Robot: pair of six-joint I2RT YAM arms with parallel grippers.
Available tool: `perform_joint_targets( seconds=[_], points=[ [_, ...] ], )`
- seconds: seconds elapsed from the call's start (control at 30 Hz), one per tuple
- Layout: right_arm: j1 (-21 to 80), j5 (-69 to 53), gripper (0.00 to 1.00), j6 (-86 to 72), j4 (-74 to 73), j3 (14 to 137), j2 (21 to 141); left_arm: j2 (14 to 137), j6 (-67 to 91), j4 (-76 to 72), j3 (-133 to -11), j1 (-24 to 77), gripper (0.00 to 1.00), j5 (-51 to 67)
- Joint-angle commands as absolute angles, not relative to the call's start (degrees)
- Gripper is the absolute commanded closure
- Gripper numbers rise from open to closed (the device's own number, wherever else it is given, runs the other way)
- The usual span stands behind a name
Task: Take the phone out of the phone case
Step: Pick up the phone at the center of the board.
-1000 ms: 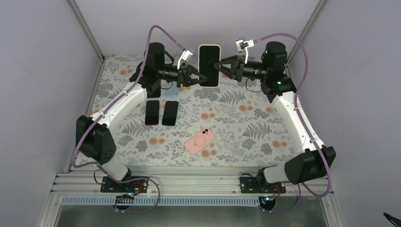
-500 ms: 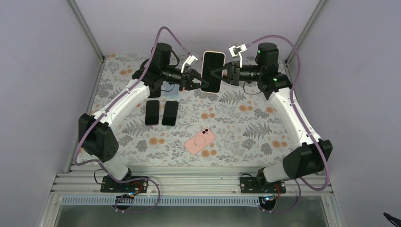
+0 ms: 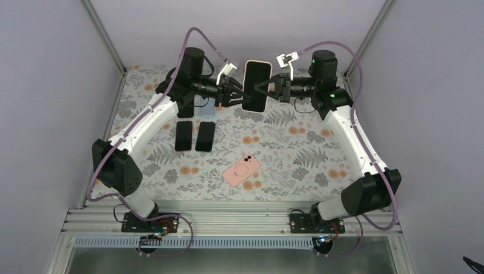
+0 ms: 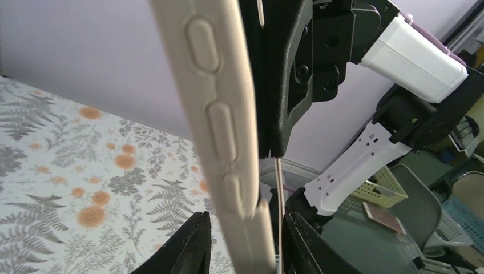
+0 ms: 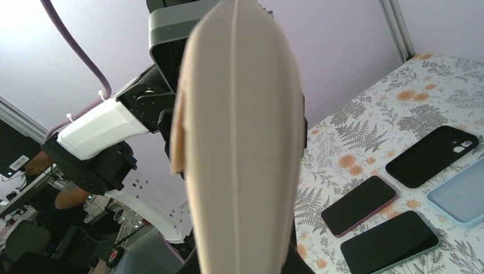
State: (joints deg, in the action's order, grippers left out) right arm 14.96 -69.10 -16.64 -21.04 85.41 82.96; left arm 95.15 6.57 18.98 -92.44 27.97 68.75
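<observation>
The phone, its dark screen rimmed by a cream phone case, hangs upright in the air at the back of the table between both grippers. My right gripper is shut on its right side. In the right wrist view the cream case fills the middle and hides most of the right gripper. My left gripper is at the case's left edge. In the left wrist view that buttoned edge of the case runs between the open left gripper, with a gap to each fingertip.
On the floral table lie two black phones, a pink case nearer the front, and a light-blue case under the left arm. Purple walls and corner posts close in the table.
The right gripper has closed on the cased phone and the left gripper's jaws have come apart off its edge. The right gripper shifted slightly towards the front; the phone stays aloft.
</observation>
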Motion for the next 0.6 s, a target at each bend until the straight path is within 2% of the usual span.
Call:
perform_joint_targets(
  seconds=[0.0, 0.3, 0.57],
  points=[
    [13.38, -72.55, 0.96, -21.98, -14.85, 87.05, 82.13, 92.32, 4.39, 18.32, -92.6, 26.29, 0.67, 67.54],
    [10.54, -74.33, 0.96, -28.76, -7.93, 86.42, 81.45, 89.18, 4.51, 16.74, -88.25, 25.94, 0.59, 67.13],
    [9.68, -75.14, 0.96, -31.74, -4.94, 85.14, 81.23, 89.36, 8.1, 13.55, -86.26, 26.75, 0.59, 67.39]
  ],
)
